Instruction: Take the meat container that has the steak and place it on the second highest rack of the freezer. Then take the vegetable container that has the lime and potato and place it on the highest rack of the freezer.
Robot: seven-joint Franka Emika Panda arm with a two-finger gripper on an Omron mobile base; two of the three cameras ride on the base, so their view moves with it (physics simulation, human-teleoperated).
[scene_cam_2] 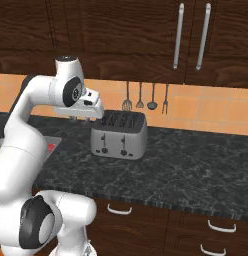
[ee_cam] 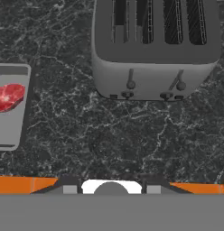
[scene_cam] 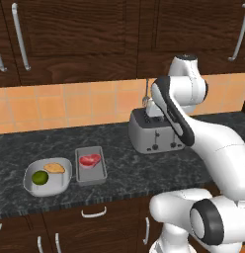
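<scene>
The meat container [scene_cam: 90, 165] is a grey rectangular tray on the dark counter with the red-pink steak [scene_cam: 89, 159] in it. Left of it stands the round grey vegetable container [scene_cam: 48, 176] with the green lime [scene_cam: 40, 177] and the tan potato [scene_cam: 55, 168]. My gripper [scene_cam_2: 74, 119] hangs pointing down above the counter, just left of the toaster and well right of both containers. In the hand view its fingertips [ee_cam: 71, 188] stand apart with nothing between them, and the meat container [ee_cam: 12, 108] with the steak [ee_cam: 9, 96] lies at the left edge. The freezer and its racks are out of view.
A grey four-slot toaster [scene_cam: 154, 131] stands on the counter [scene_cam: 129, 168] against the orange tiled wall, close under my hand. Utensils [scene_cam_2: 146, 97] hang on the wall behind it. Dark wooden cupboards run above and below the counter.
</scene>
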